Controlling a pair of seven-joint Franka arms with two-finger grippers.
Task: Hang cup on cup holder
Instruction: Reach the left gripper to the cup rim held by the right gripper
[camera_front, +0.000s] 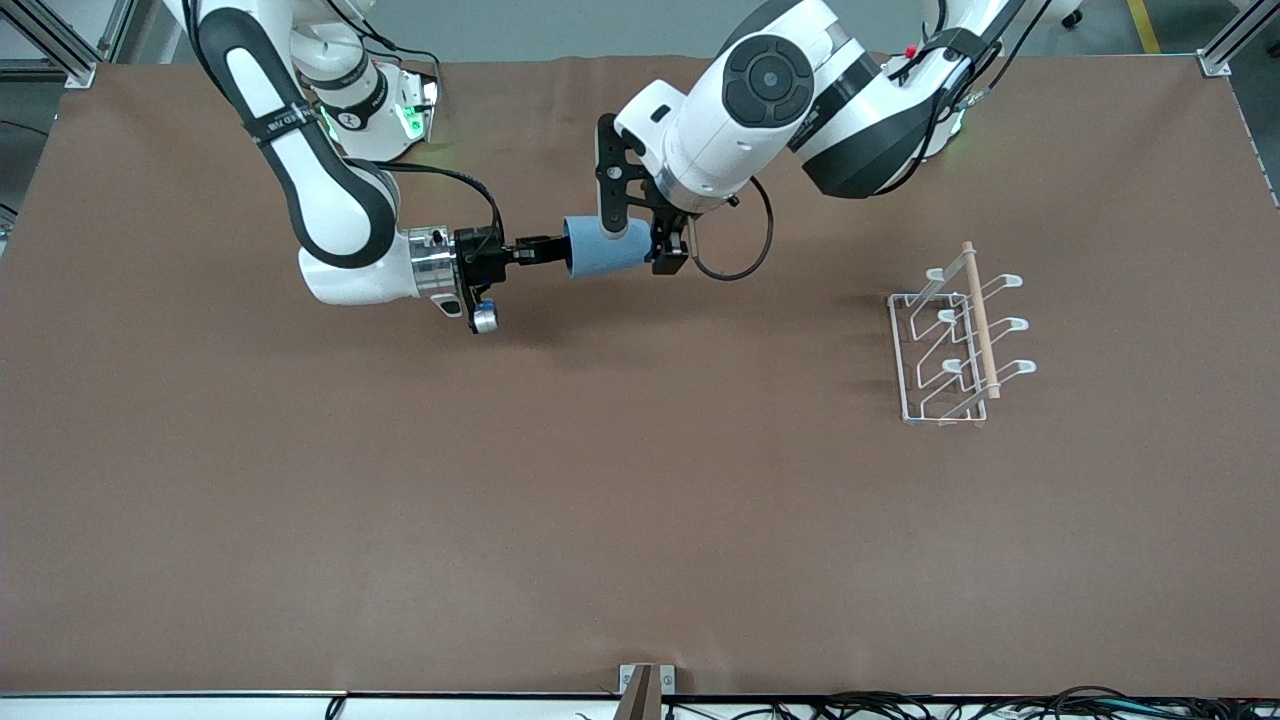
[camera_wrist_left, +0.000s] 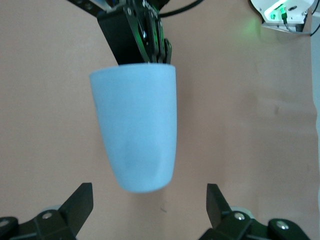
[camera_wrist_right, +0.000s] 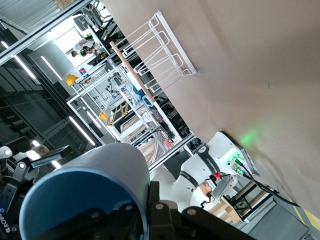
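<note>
Light blue tapered cup (camera_front: 607, 247), plain matte, lying sideways in the air over the table (camera_front: 400, 500), right gripper (camera_front: 545, 250) pinching its rim, left gripper (camera_front: 640, 235) spread wide around its narrow base without touching, white wire cup holder (camera_front: 945, 345) at four o'clock from it.

Even overhead light, soft shadows under both arms on the table (camera_front: 640, 520); green glow in wrist views; cup (camera_wrist_left: 136, 132) slightly soft
</note>
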